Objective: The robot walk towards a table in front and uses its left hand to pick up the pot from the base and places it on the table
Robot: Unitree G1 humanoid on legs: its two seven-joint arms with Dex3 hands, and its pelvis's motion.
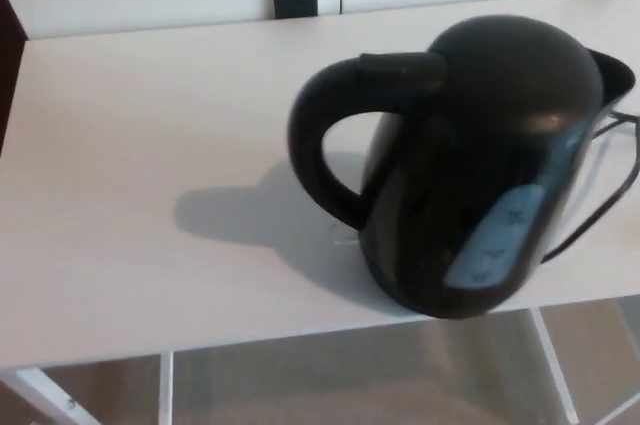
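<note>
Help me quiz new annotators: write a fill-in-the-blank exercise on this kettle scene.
1. The pot standing on the table is ____ in colour.
2. Its handle points toward picture ____.
3. ____ of the robot's two hands is in view.
Missing words: black; left; neither.

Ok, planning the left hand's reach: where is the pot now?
In the head view the pot stands on the right half of the table, near the front edge, handle pointing left, a black cord just beyond its right side.
</note>
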